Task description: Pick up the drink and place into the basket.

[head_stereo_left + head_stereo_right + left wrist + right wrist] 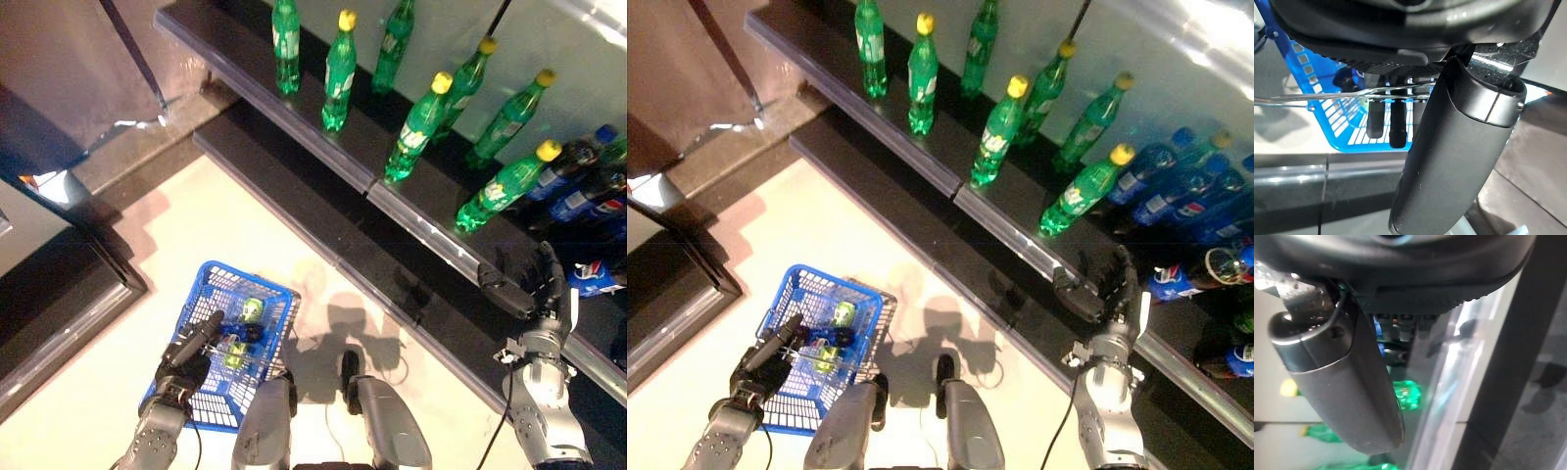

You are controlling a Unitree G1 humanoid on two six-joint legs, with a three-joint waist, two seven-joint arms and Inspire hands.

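Observation:
The blue basket (214, 284) hangs low at the left with drinks (252, 310) inside it. My left hand (191, 351) is shut on its thin wire handles (1327, 95). My right hand (537, 290) is open and empty, raised at the front edge of the upper shelf, fingers straight. Green bottles with yellow caps (419, 125) stand in a row on the upper shelf. The nearest green bottle (505, 188) stands just above and left of my right hand. Dark blue bottles (578, 186) stand to its right.
Two dark shelves (323, 152) run diagonally from upper left to lower right, each with a clear front lip. A dark cabinet (69, 88) stands at the far left. Pale floor (225, 225) lies between the cabinet and the shelves.

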